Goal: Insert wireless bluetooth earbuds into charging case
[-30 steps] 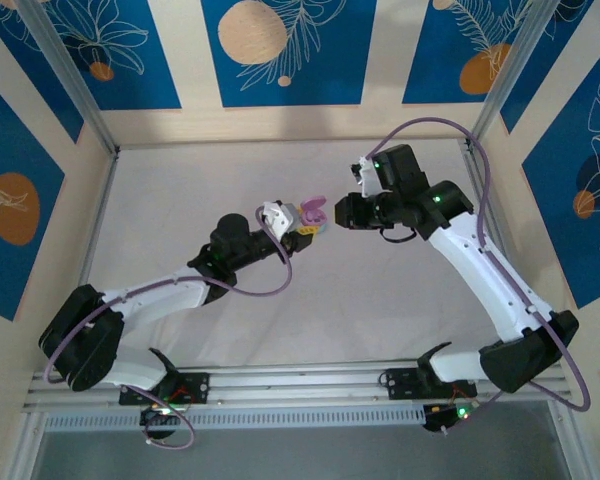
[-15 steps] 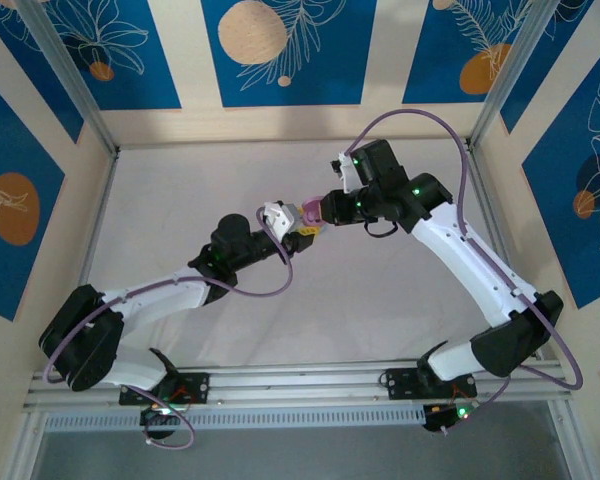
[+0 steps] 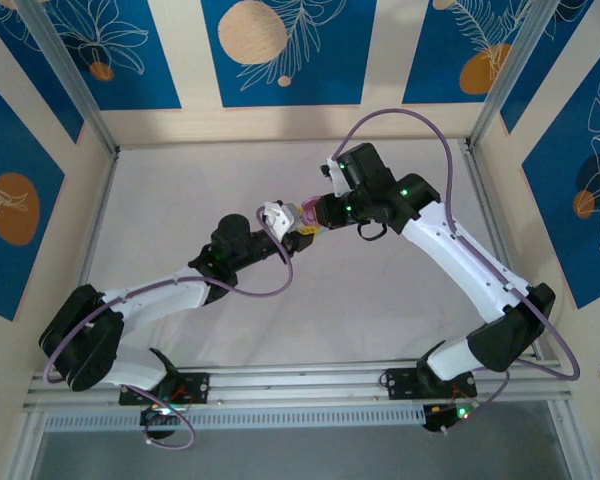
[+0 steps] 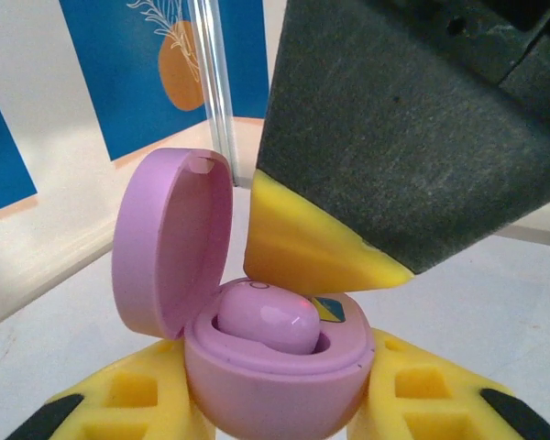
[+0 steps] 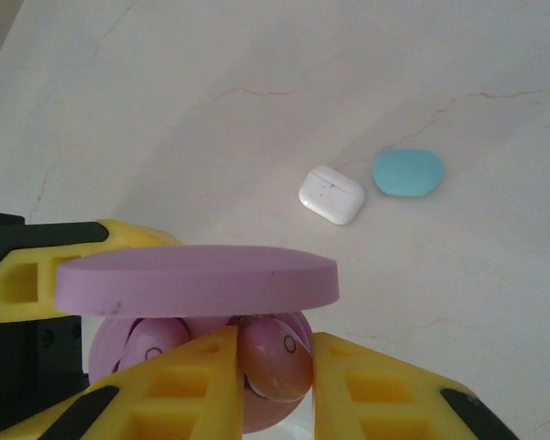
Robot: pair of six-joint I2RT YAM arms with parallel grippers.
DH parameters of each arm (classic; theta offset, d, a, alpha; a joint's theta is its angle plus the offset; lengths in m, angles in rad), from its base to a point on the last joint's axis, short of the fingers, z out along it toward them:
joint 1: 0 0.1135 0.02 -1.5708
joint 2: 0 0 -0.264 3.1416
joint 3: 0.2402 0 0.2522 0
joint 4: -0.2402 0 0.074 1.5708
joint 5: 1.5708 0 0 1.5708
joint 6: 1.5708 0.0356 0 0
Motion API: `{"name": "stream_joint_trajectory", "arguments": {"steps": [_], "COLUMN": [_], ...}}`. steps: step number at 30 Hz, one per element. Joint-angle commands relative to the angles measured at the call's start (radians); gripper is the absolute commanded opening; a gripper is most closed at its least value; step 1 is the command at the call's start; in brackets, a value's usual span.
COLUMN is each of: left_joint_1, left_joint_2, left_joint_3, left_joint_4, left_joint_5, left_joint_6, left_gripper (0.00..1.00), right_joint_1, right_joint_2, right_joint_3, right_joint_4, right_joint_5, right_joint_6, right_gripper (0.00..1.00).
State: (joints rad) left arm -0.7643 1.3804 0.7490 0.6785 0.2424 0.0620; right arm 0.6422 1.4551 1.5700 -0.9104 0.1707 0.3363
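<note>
My left gripper (image 3: 298, 222) is shut on a purple charging case (image 4: 275, 390), held off the table with its lid (image 4: 170, 238) swung open. One purple earbud (image 4: 266, 321) lies seated in the case. My right gripper (image 5: 275, 367) is shut on a second purple earbud (image 5: 277, 356), held just under the lid (image 5: 197, 280) at the case's free socket, beside the seated earbud (image 5: 148, 341). From the left wrist, a yellow right fingertip (image 4: 302, 247) hangs right over the case. From above, the two grippers meet at the case (image 3: 307, 212) mid-table.
On the table beyond the case lie a closed white charging case (image 5: 331, 193) and a light blue oval case (image 5: 408, 171), side by side. The white table (image 3: 180, 190) is walled by a metal frame (image 3: 75, 85) on three sides.
My right arm has swung left, bringing its gripper and the earbud up to the open case. The left arm and the case have stayed still.
</note>
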Motion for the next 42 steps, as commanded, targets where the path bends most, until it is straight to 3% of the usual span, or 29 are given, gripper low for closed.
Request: {"name": "stream_joint_trajectory", "arguments": {"steps": [1,16,28,42], "left_joint_1": [-0.013,-0.013,-0.012,-0.012], "left_joint_2": [-0.029,-0.029,-0.028,-0.039], "left_joint_3": [0.024,0.029,0.03,0.027], "left_joint_4": [0.084,0.106,0.108,0.113], "left_joint_5": [-0.002,0.004,0.005,0.038], "left_joint_6": [-0.004,-0.021,-0.02,-0.001], "left_gripper": [0.29,0.29,0.29,0.3], "right_joint_1": [0.014,-0.018,-0.053,-0.156], "right_joint_2": [-0.002,-0.009,-0.033,-0.184], "right_joint_3": [0.025,0.03,0.028,-0.068], "right_joint_4": [-0.045,-0.034,-0.019,0.117], "right_joint_5": [0.046,-0.143,-0.219,-0.29], "right_joint_6": [-0.031,-0.011,0.014,0.099], "right_gripper": [0.22,0.3,0.37,0.46]}}
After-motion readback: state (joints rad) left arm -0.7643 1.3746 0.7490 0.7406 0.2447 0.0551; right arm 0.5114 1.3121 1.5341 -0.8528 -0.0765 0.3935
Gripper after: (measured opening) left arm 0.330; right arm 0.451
